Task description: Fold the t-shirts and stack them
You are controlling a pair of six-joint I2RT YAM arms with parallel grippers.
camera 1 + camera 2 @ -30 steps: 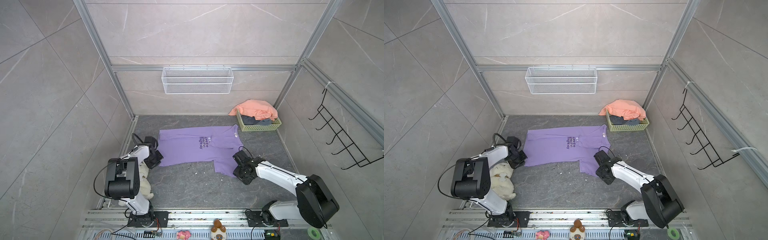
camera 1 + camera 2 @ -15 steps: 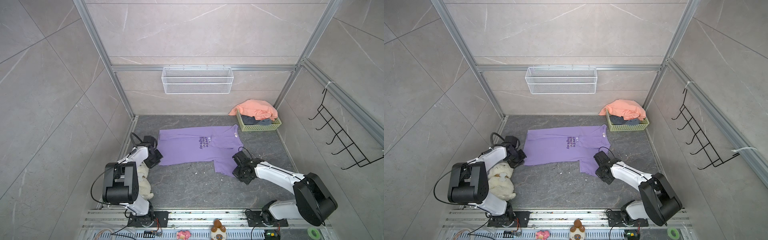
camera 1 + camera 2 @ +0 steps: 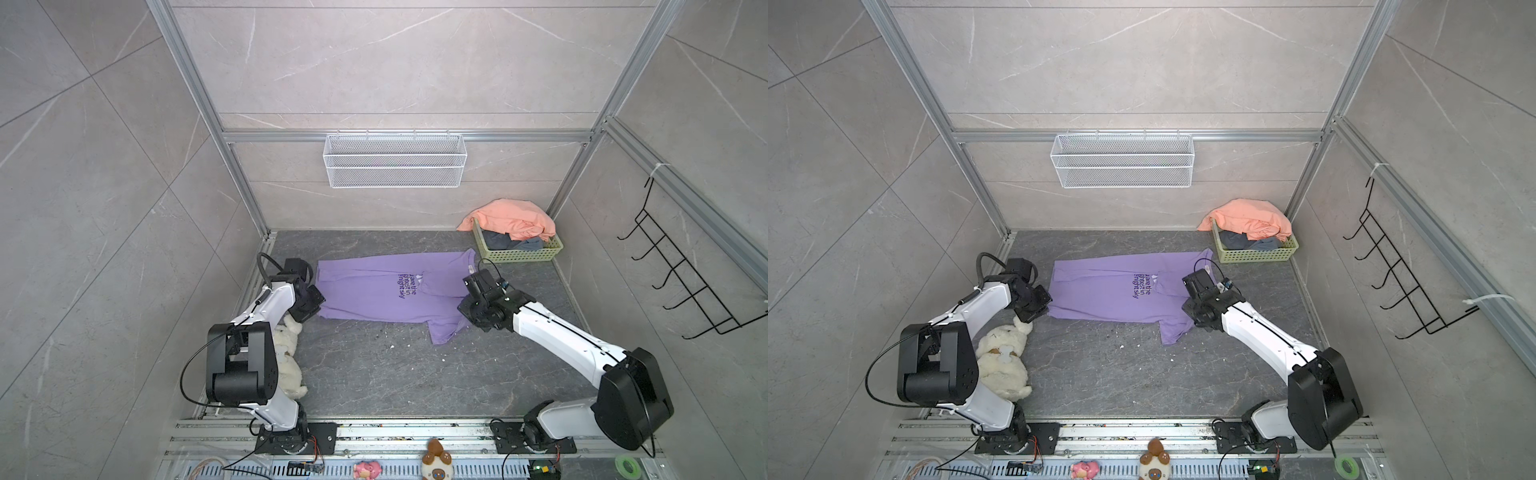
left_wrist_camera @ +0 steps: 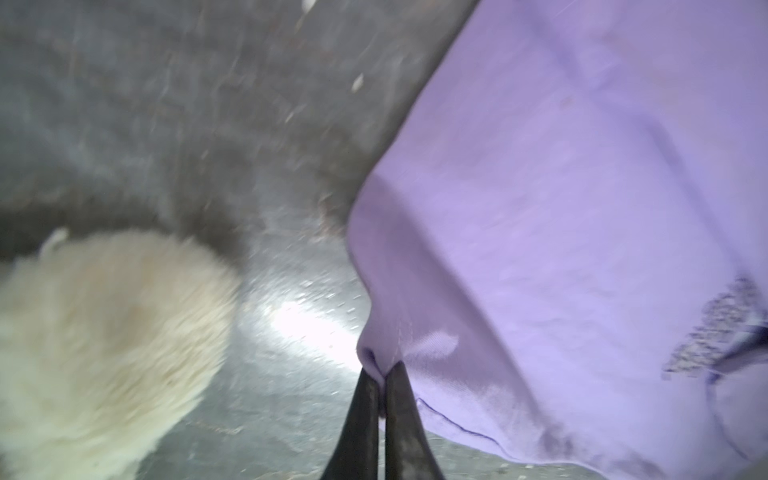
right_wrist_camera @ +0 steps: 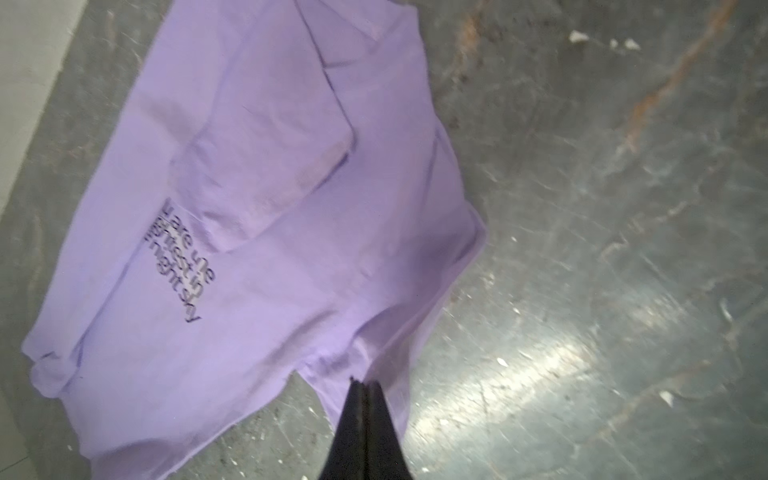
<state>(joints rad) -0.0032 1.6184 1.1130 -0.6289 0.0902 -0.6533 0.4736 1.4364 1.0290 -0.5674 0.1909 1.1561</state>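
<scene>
A lilac t-shirt (image 3: 374, 291) (image 3: 1104, 291) with dark lettering lies spread on the grey floor, its far sleeve folded over the chest. My left gripper (image 3: 318, 309) (image 3: 1047, 307) (image 4: 382, 368) is shut on the shirt's near left hem corner, and the cloth (image 4: 582, 208) puckers between the tips. My right gripper (image 3: 462, 321) (image 3: 1187, 318) (image 5: 365, 384) is shut on the cloth (image 5: 270, 187) by the near sleeve, which rises toward the tips. A salmon-orange t-shirt (image 3: 511, 220) (image 3: 1246, 216) drapes over a slate-grey one (image 3: 507, 242) (image 3: 1241, 241) in the basket.
The green basket (image 3: 519, 254) (image 3: 1254, 255) stands in the back right corner. A cream plush dog (image 3: 286, 345) (image 3: 1003, 357) (image 4: 95, 332) lies by the left arm. On the back wall hangs a white wire basket (image 3: 395, 160), and a black hook rack (image 3: 681, 286) is on the right wall.
My right gripper has gone from open to shut at the near sleeve and shifted slightly toward the back. The left gripper has stayed shut on the hem corner, barely moving.
</scene>
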